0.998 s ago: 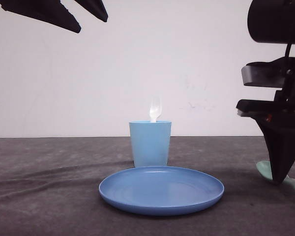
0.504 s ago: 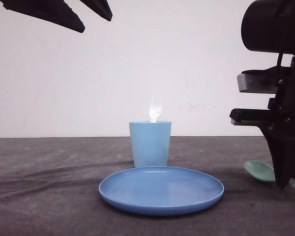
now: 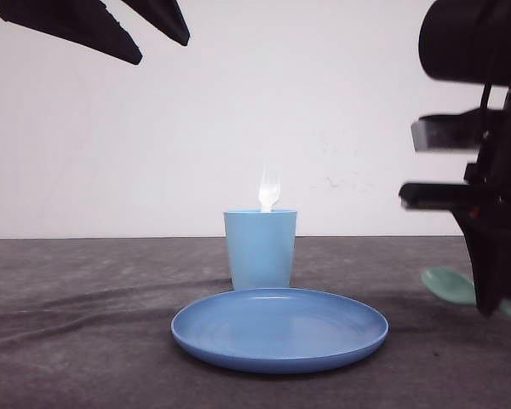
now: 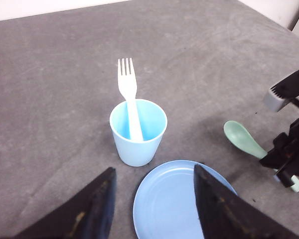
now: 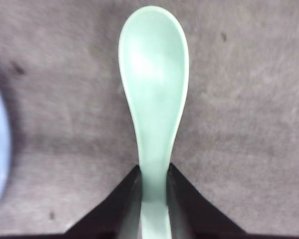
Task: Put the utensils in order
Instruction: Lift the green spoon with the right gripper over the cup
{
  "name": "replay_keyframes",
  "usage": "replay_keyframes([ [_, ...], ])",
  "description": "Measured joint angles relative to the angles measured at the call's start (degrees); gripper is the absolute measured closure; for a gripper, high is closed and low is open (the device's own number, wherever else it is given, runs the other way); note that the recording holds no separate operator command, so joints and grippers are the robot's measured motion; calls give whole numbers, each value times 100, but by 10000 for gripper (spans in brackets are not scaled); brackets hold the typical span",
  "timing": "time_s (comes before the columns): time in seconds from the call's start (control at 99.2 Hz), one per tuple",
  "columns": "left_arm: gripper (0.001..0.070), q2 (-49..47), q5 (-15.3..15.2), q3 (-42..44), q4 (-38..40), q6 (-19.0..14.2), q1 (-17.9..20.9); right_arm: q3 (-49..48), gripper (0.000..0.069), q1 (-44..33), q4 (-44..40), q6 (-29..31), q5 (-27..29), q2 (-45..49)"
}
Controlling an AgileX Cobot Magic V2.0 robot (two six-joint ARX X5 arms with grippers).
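Observation:
The white fork (image 4: 128, 97) stands tines up inside the light blue cup (image 4: 138, 133); its tines (image 3: 269, 189) show above the cup's rim in the front view. A mint-green spoon (image 5: 154, 94) is pinched at its handle by my right gripper (image 5: 154, 174), which is shut on it. Its bowl (image 3: 447, 285) sticks out left of the gripper, just above the table at the right. My left gripper (image 4: 153, 172) hangs open high over the plate, fingers (image 3: 123, 30) at the top left.
A round blue plate (image 3: 279, 328) lies in front of the cup (image 3: 260, 248) at the table's middle. Dark grey cloth covers the table; a white wall stands behind. My right arm (image 4: 289, 154) sits to the right of the plate.
My right gripper has stayed closed on the spoon's handle and moved it slightly left; the spoon's bowl still points left. The left gripper barely shifted.

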Motion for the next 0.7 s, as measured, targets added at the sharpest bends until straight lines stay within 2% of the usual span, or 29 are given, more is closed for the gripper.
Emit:
replay_keyframes([
  [0.333,415,-11,-7,0,7,-28,-120,1110,629,210,273,-339,2,-798],
  [0.454,415,-20,-9,0,24,-96,-142,1486,629,431,942,-625,-22,-807],
  [0.696,415,-33,-11,0,33,-170,-258,1512,630,706,2708,-1069,-232,-374],
])
